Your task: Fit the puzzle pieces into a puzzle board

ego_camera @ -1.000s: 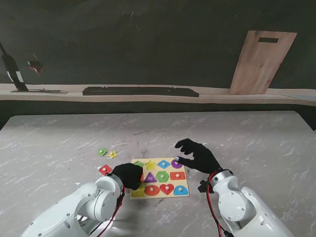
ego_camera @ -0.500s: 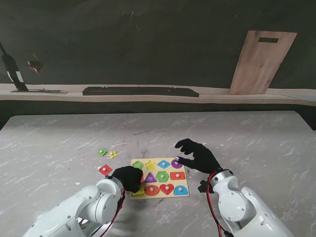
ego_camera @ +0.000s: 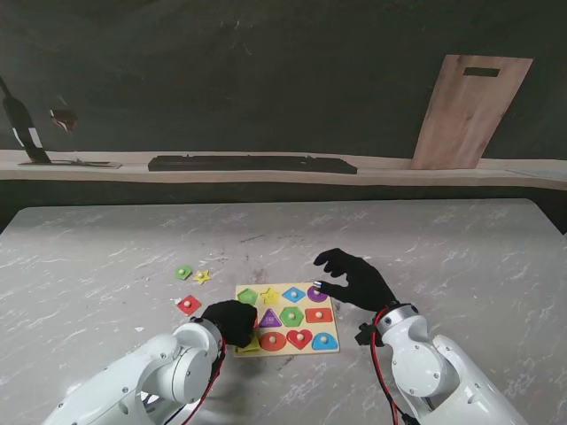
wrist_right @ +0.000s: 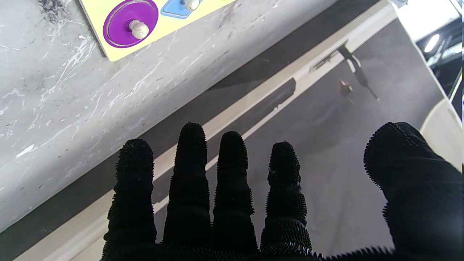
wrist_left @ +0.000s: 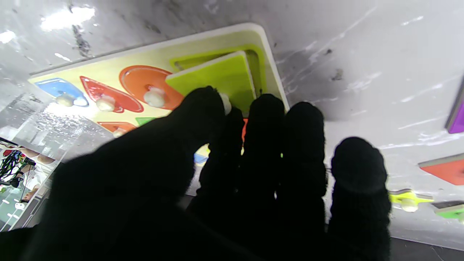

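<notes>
The yellow puzzle board lies on the marble table between my hands, with several coloured knobbed pieces seated in it. My left hand is over the board's near left corner, partly open at the knob of a lime green piece. That piece sits tilted, partly over its matching slot, beside the orange circle. My right hand hovers open over the board's far right corner, by the purple circle, and holds nothing.
Loose pieces lie left of the board: a red one, a green one and a yellow star. A purple piece's edge shows in the left wrist view. A dark bar and a wooden board stand behind the table.
My left hand has barely moved. The right hand has not moved.
</notes>
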Robot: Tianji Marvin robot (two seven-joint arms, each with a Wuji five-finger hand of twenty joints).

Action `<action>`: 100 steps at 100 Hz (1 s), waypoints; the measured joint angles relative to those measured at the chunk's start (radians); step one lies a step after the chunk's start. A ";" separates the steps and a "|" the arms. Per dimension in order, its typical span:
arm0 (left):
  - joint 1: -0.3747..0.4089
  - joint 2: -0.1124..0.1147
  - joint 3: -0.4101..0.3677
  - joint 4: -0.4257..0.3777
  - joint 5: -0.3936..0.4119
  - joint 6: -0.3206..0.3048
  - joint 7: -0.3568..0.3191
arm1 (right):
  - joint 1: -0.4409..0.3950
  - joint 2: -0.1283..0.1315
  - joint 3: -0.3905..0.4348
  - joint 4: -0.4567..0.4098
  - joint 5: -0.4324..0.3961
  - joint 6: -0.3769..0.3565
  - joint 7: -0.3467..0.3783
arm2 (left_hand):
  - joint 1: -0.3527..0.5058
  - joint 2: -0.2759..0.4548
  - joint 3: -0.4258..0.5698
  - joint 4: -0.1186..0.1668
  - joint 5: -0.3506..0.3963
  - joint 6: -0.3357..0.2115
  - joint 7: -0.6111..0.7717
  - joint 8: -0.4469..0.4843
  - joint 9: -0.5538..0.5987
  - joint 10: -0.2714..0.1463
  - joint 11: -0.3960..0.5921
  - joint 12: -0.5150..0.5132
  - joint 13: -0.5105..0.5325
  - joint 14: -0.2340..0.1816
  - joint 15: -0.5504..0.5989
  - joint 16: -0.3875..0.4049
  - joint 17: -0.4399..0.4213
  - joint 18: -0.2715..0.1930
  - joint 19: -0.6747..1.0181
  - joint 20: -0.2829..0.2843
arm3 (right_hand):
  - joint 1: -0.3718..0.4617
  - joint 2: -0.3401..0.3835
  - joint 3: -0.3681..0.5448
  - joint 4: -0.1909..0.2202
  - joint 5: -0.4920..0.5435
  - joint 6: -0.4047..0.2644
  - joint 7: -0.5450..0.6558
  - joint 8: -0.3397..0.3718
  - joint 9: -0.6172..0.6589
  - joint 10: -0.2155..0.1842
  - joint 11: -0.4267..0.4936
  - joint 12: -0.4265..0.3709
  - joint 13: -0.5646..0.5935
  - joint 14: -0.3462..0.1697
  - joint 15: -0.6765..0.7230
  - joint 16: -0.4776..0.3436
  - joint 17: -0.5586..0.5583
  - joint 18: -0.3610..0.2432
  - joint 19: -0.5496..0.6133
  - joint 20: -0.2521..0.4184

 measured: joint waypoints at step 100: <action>-0.018 0.006 0.025 0.016 0.041 -0.016 -0.020 | 0.000 0.000 0.002 0.000 -0.005 0.000 -0.005 | 0.000 0.030 -0.002 0.000 -0.030 -0.012 0.000 0.035 -0.047 0.006 0.000 0.045 -0.038 0.001 0.000 0.000 -0.043 0.000 -0.014 0.002 | 0.000 0.000 0.000 0.000 0.000 0.000 -0.008 0.000 0.000 0.000 0.000 0.000 0.000 0.000 0.000 0.000 0.000 0.000 0.000 0.000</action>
